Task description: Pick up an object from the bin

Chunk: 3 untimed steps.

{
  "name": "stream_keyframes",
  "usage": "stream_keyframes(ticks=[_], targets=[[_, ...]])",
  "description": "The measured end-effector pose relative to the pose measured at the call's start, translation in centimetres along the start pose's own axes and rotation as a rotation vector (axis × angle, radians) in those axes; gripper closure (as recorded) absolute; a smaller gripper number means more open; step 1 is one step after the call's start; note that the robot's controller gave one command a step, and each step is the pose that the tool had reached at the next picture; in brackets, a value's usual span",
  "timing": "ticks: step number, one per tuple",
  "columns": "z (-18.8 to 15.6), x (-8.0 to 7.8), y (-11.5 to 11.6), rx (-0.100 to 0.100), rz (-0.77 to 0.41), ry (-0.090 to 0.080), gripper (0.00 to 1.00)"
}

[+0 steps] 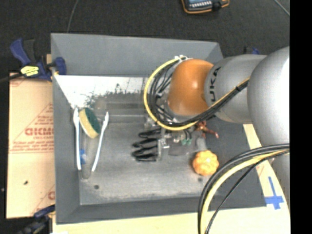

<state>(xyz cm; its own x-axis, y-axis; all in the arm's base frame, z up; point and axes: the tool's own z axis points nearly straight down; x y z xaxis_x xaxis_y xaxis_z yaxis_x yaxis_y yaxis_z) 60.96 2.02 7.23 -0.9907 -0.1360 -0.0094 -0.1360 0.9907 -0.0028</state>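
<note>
Bin (68,130) first: a grey metal tray with sloping walls, much of its floor bare. The arm (253,91) comes in from the view's right, its orange wrist cover over the middle of the bin. The gripper (145,144) sits below that cover and points toward the view's left.

At the left side of the floor lies the largest loose thing, a long clear thing edged in white (88,143) — a tumbler or a sleeve, I cannot tell which. Its long axis runs up and down the view, so it lies crosswise to the way the fingers point. It is left of the fingertips and well apart from them, with open floor between. A yellow sponge with a green face (90,121) rests at its upper end, touching it.

On the other side, a knobbly orange-yellow thing like a small gourd (204,163) lies right of and below the fingers, just beside the wrist body. It is behind the fingertips rather than ahead of them. A small copper-brown thing (207,129) pokes out from under the arm above the gourd; its shape is mostly hidden.

The black fingers (146,134), more than two, stand one above another in the view, with only narrow gaps — nothing is between them. Whether the tips touch the floor cannot be told. By my reading no grasp has begun. Anything to the left would call for a reach across bare floor, and the gourd for a move back and to the right.
</note>
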Motion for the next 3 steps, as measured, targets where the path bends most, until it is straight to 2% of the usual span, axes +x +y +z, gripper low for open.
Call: stream_keyframes(ticks=[1, 2, 3], targets=[[-0.04, -0.02, 0.00, 0.000, 0.000, -0.001, 1.00], [0.01, 0.01, 0.01, 0.000, 0.000, 0.000, 0.00], [-0.03, -0.01, 0.00, 0.000, 0.000, 0.000, 1.00]])
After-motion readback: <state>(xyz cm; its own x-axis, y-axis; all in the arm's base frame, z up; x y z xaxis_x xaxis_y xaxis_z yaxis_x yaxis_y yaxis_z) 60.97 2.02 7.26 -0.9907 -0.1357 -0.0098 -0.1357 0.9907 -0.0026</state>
